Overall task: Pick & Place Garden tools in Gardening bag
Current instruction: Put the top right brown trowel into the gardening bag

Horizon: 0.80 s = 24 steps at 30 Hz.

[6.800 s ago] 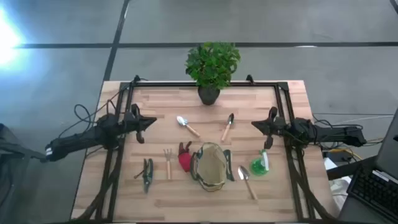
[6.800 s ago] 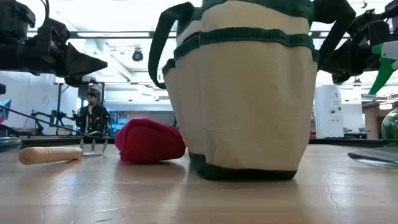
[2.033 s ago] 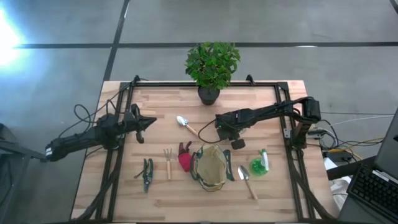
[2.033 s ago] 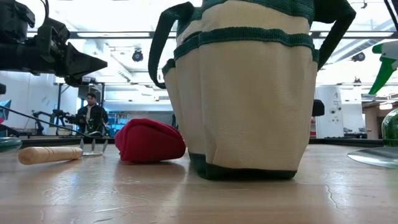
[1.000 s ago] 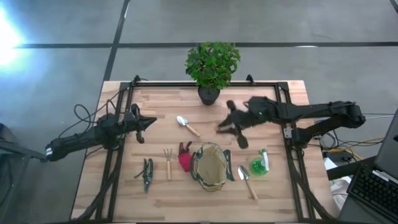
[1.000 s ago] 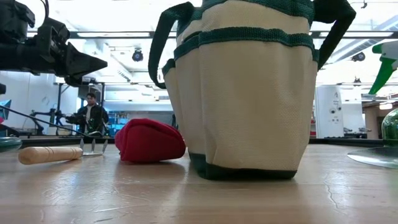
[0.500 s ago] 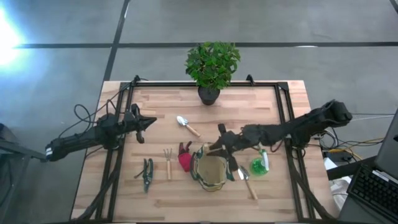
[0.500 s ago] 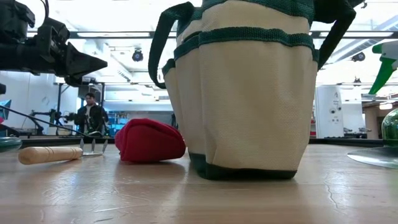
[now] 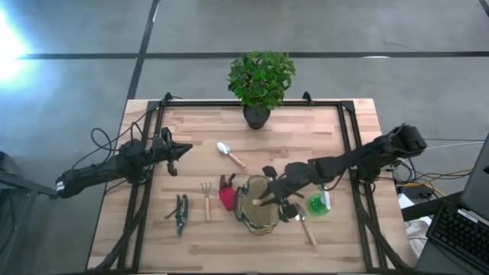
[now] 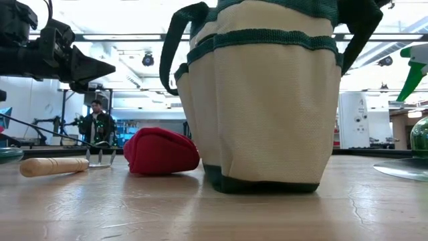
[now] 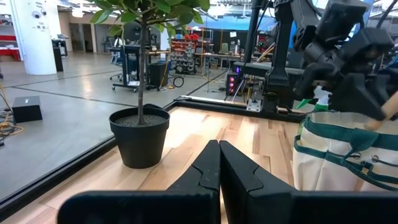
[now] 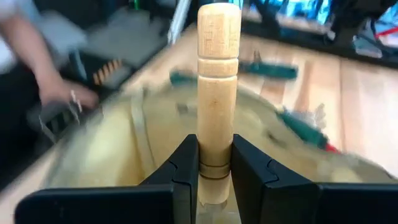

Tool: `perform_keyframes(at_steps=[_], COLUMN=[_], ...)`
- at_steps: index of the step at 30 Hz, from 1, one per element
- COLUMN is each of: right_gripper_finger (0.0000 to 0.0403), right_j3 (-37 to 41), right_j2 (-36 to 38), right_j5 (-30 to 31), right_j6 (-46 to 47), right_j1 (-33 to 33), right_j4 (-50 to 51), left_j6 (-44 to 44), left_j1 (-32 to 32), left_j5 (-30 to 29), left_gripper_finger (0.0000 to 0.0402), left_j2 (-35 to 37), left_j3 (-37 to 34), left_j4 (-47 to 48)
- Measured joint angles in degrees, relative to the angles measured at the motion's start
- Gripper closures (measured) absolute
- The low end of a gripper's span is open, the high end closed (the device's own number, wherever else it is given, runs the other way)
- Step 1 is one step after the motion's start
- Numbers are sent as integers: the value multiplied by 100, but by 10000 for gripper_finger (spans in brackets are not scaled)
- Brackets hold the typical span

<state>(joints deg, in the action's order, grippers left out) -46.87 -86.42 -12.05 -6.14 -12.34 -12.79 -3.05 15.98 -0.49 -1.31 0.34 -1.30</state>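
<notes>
While I watched from the remote station, the scene stood as follows, every place given relative to the gardening bag (image 9: 258, 205).

Right gripper (image 9: 273, 195): over the bag's open top; I saw the jaws clamped on a wooden handle (image 12: 217, 81), narrow, one finger (image 12: 181, 171) pressing each side.
Held tool: only the handle showed in the right wrist view, standing upright between the fingers; I could not see the metal end, so I could not tell which kind of tool it was.
Left gripper (image 9: 177, 150): well apart from the bag, off toward the left arm's side of the table and raised above the wood; jaws closed together on nothing, tips meeting in the left wrist view.
Gardening bag: upright on the table (image 9: 321, 126), near the middle of its front half, mouth open upward.
Red glove (image 9: 227, 195): lay touching the bag's side that faces the left arm.
Fork (image 9: 206, 200): just beyond the glove, flat on the wood.
Pruners (image 9: 181, 213): farther out on that same side, beyond the fork.
Trowel (image 9: 230, 155): behind the bag, toward the plant, near but not touching.
Second trowel (image 9: 305, 224): just beside the bag on the right arm's side.
Spray bottle (image 9: 319, 201): beyond that trowel, same side.
Potted plant (image 9: 260, 80): well behind the bag, at the table's far edge.
Person (image 10: 97, 122): seen in the room far behind the bag, low view.
</notes>
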Motion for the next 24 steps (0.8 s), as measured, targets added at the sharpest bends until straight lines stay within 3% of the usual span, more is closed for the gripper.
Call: perform_keyframes(at_steps=[7, 12, 18, 24], right_gripper_finger=[350, 350, 350, 350], right_j3=[-1160, -2177, -3070, -3135], right_j2=[-101, -563, -1184, -1255], right_j5=[-1, -4, -70, -247], right_j6=[-1070, -1685, -1978, -1899], right_j1=[71, 121, 124, 123], right_j4=[2119, 3381, 4132, 4132], left_j6=[2, 2, 2, 2], left_j1=[-1, 1, 1, 1], left_j5=[0, 0, 0, 0], left_gripper_finger=[399, 399, 399, 399], left_j2=[-25, -56, -78, -80], left_j3=[0, 0, 0, 0], left_j4=[0, 0, 0, 0])
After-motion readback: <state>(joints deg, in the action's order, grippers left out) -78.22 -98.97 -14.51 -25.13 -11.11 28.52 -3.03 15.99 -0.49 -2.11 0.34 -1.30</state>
